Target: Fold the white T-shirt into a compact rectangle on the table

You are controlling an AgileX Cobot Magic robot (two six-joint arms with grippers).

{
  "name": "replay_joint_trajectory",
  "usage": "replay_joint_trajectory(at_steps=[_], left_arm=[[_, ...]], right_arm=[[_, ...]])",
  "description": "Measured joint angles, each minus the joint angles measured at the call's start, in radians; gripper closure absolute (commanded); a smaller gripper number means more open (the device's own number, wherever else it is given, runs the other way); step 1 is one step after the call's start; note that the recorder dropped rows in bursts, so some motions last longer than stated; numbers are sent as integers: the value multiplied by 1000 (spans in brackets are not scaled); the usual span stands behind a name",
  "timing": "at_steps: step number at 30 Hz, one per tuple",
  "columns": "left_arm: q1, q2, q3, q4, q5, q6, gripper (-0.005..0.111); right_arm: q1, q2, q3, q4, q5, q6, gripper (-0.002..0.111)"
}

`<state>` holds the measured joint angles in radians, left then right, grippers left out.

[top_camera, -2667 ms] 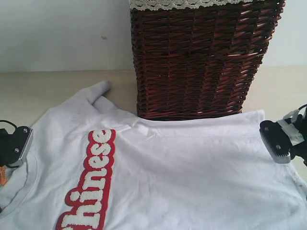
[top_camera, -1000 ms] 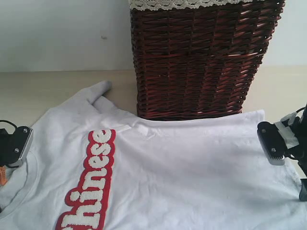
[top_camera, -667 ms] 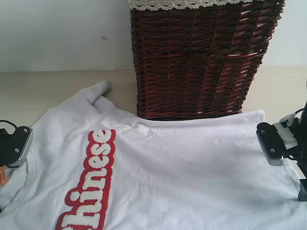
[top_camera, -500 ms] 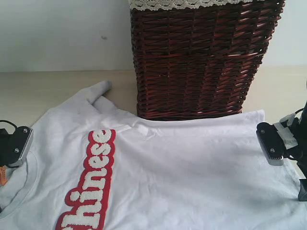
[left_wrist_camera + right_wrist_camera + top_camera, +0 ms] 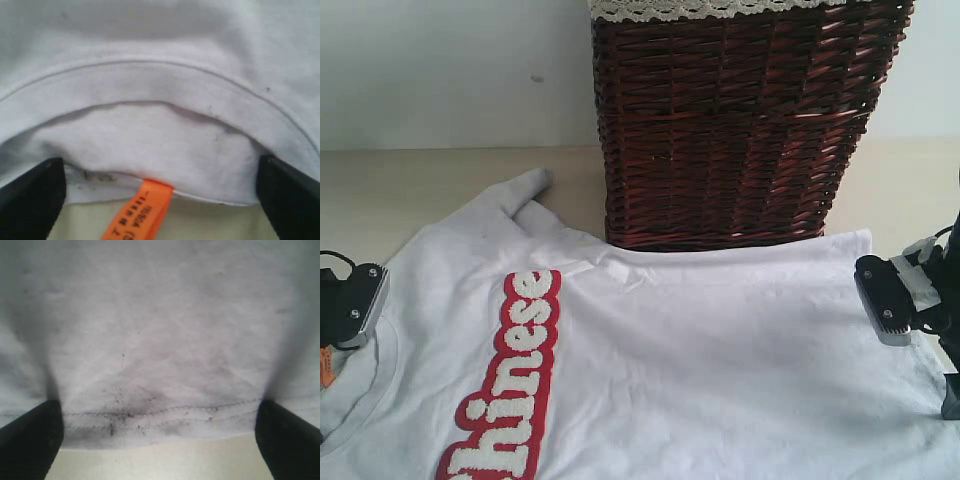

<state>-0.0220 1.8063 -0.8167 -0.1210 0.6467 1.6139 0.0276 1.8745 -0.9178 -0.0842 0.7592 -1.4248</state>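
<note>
Over the white T-shirt [image 5: 720, 350], both pincers [image 5: 160, 196] [image 5: 159, 436] gape wide.

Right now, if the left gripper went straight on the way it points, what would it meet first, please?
The left gripper would most likely meet the collar of the T-shirt first; its open jaws flank the orange label there. Its height above the cloth is unclear.

The white T-shirt [image 5: 720, 350] is carrying lettering [image 5: 510, 375] in fuzzy white letters edged in red, running along its front. "hinese" is reading clearly, while the first letter is being cut off by the picture's edge. An orange tag [image 5: 137, 212] at the neckline is bearing small dark print, which is coming out too blurred to read.
</note>
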Motion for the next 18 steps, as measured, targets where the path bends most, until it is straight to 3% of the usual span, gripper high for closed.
replay_joint_trajectory(at_steps=[18], left_arm=[[0,0,0,0,0,0,1]], right_arm=[[-4,2,-5,61,-6,6,3]])
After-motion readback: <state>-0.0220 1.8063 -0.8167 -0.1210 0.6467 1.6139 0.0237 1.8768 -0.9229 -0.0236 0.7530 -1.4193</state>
